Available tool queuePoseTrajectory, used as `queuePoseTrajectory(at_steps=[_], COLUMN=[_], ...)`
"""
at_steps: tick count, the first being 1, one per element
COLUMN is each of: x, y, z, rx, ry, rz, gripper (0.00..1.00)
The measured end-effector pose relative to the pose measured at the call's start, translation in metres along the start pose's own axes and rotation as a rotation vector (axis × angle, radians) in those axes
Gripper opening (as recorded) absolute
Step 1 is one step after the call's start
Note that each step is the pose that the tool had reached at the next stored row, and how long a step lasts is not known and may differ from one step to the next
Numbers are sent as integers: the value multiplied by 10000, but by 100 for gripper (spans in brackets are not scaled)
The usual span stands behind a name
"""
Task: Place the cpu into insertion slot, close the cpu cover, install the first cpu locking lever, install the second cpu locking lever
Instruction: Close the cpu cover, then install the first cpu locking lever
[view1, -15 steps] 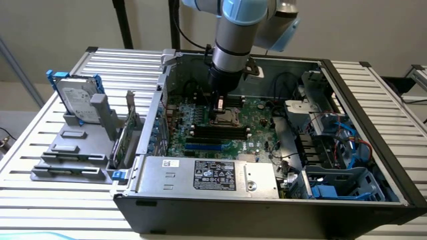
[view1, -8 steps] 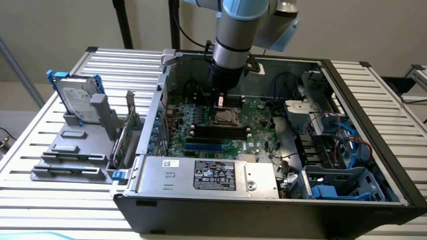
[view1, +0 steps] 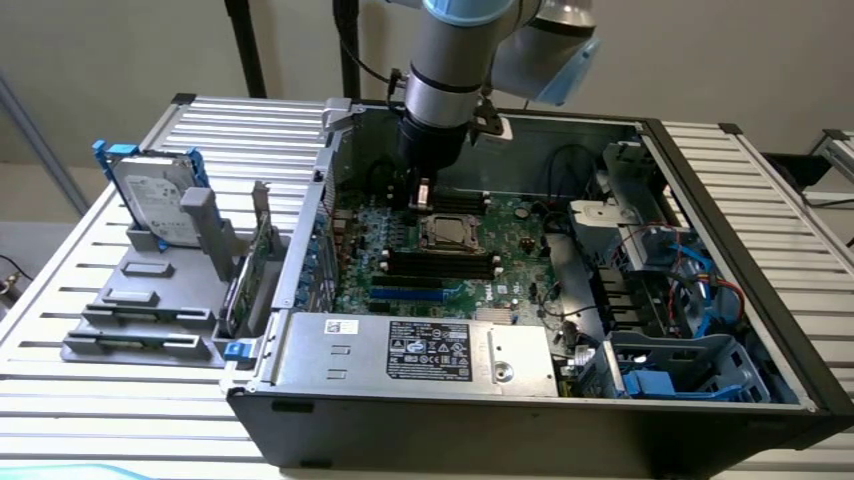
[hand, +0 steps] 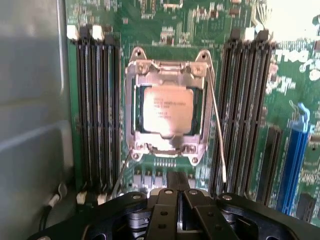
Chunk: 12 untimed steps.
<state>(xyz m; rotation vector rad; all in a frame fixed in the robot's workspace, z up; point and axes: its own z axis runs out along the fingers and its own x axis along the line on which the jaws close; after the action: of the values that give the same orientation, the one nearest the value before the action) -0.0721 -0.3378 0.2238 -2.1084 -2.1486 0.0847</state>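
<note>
Placement of the cpu (hand: 167, 111) is judged to be done: its pale metal top is seen lying flat inside the insertion slot (view1: 427, 240), on the green motherboard (hand: 200, 30) between two banks of black memory slots (hand: 95, 110). The cpu cover (hand: 134, 100) is laid down over it, so that the chip shows through the cut-out centre while the silver frame is pressed on its edges. This is needed so the chip is kept seated on the contacts.

Two thin wire levers are seen at the socket. One lever (hand: 218, 135) runs slanted beside the cover on the side of the blue slot (hand: 295, 150), and it stands away from the frame. The second lever (hand: 121, 175) comes out at the socket corner near the claw. Both seem not to be hooked down, though this is hard to judge for thin wires.

The claw (hand: 176, 177) is held just above the board, near the socket edge and apart from the cover. Its fingers appear pressed together with nothing between them, which suits pushing a thin wire more than gripping. In the exterior view the claw (view1: 422, 195) is lowered into the open computer case (view1: 747, 260), which lies on the slatted bench (view1: 787, 180).
</note>
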Motion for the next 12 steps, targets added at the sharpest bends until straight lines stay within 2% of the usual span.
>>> queuePoseTrajectory(at_steps=[12], x=[0], y=[-15], z=[1], rx=[1], ry=[3], rz=[-1], gripper=[11])
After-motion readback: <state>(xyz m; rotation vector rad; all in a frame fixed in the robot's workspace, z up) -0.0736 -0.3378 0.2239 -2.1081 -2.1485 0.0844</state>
